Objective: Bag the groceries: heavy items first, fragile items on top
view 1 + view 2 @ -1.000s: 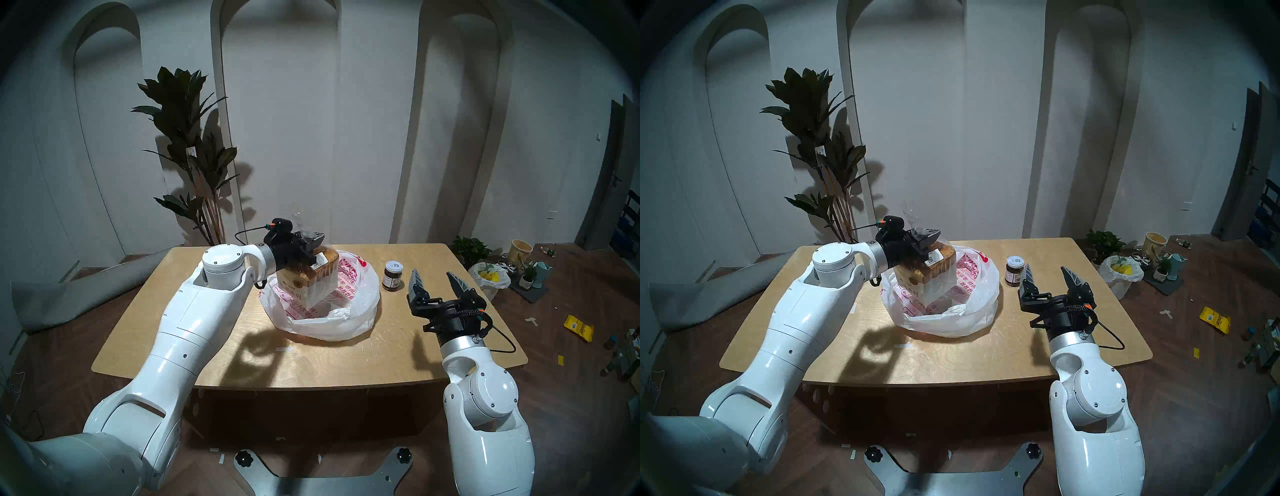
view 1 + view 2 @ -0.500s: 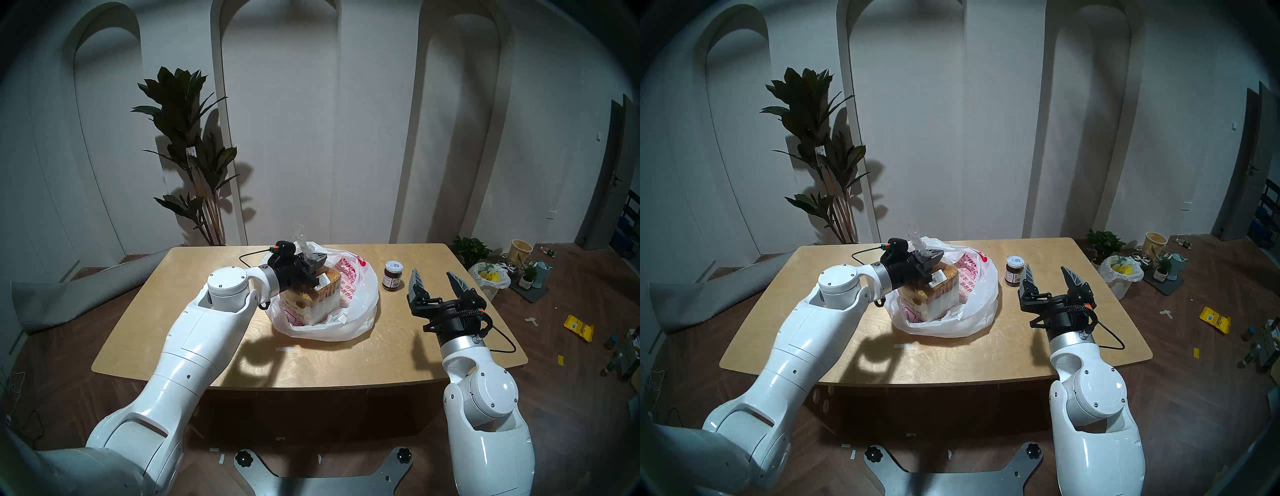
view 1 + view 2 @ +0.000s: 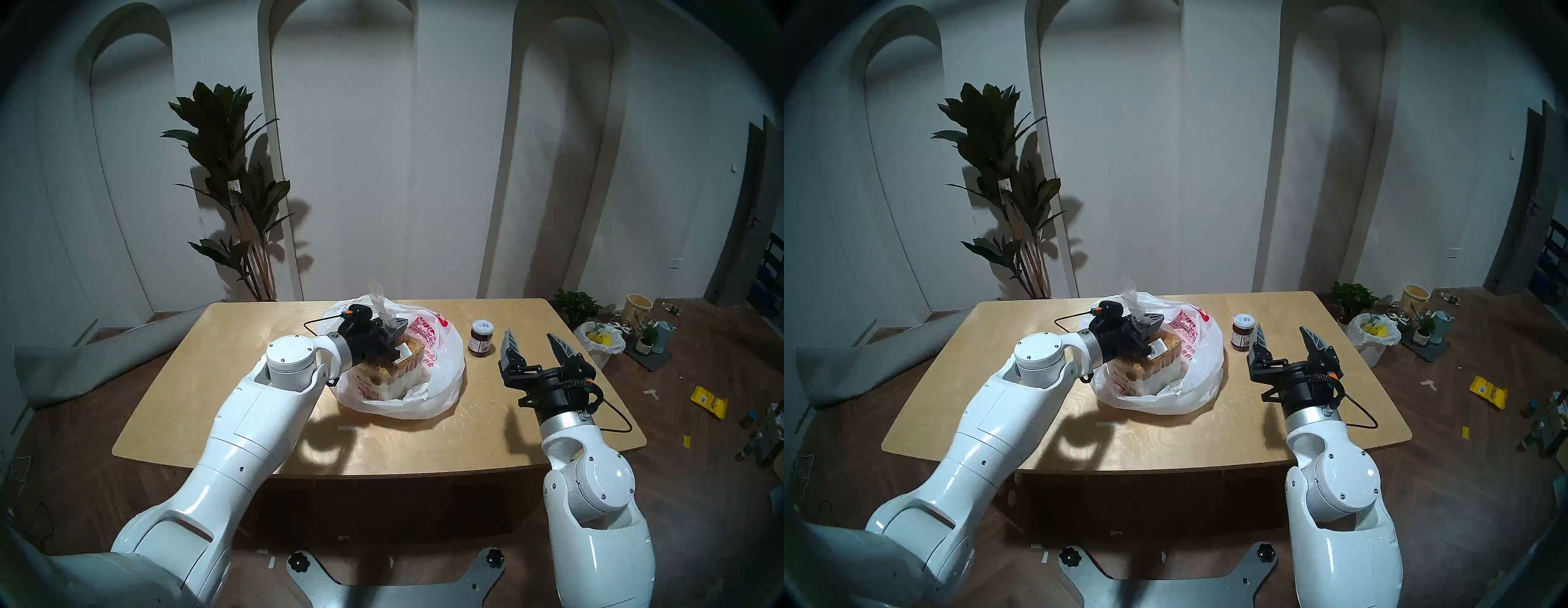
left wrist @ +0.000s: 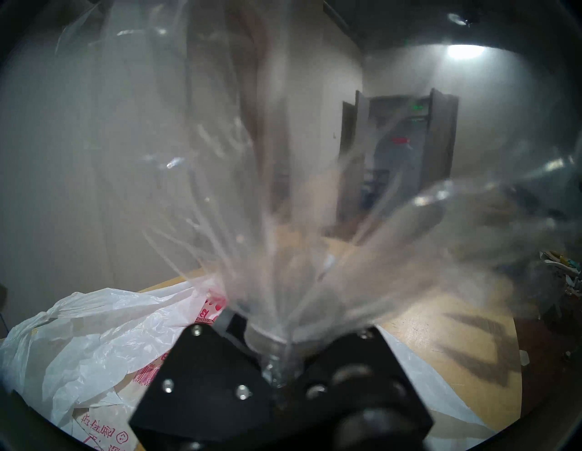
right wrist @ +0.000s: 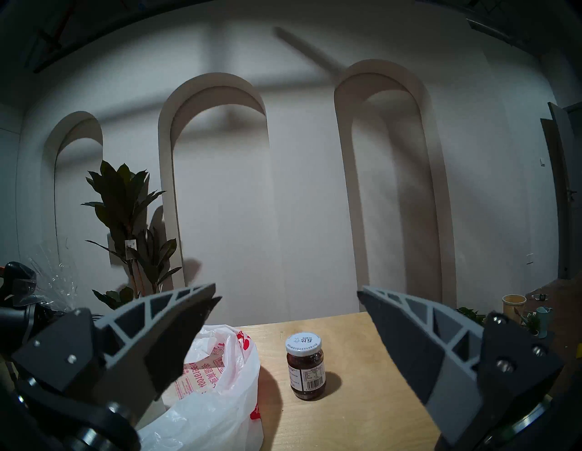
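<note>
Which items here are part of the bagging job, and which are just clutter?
Part of the job:
- bread loaf, held by its twisted wrapper in the left end effector, partly inside the bag
- shopping bag
- jar, standing on the table
- right end effector, open near the jar

Clutter:
- tall plant
- yellow packet on the floor
- lined bin

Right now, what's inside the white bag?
The toast loaf sits in the white bag, its top sticking out, with the left gripper shut on its clear wrapper. Whatever lies under the loaf is hidden. The jar stands outside.
</note>
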Robot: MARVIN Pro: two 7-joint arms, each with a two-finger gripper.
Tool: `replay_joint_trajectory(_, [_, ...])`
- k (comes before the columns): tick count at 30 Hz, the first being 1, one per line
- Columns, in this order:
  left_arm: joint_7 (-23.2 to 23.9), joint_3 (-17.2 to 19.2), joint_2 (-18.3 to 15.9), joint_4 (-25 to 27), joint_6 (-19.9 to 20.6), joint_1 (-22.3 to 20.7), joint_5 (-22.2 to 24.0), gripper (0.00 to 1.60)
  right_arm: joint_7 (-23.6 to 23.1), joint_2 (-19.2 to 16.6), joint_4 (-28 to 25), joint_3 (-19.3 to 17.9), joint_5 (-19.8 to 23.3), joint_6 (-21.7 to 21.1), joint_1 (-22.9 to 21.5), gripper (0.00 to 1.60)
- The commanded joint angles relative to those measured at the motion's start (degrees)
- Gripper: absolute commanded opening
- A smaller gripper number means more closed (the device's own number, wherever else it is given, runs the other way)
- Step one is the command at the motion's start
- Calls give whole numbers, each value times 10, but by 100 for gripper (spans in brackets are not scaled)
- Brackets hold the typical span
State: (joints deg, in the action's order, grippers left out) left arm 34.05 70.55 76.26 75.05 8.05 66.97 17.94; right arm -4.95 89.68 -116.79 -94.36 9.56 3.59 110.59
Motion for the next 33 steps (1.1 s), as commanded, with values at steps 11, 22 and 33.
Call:
replay_joint_trajectory(11, [11, 2, -1, 24, -12, -2, 0, 0, 1, 0, -14, -1, -1, 1, -1, 160])
replay_joint_trajectory(22, [11, -6, -1, 25, -6, 0, -13, 68, 1, 0, -14, -1, -1, 1, -1, 160])
replay_joint_trajectory(33, [-2, 41, -26, 79, -4, -7, -7, 160, 0, 0, -12, -1, -1, 2, -3, 160])
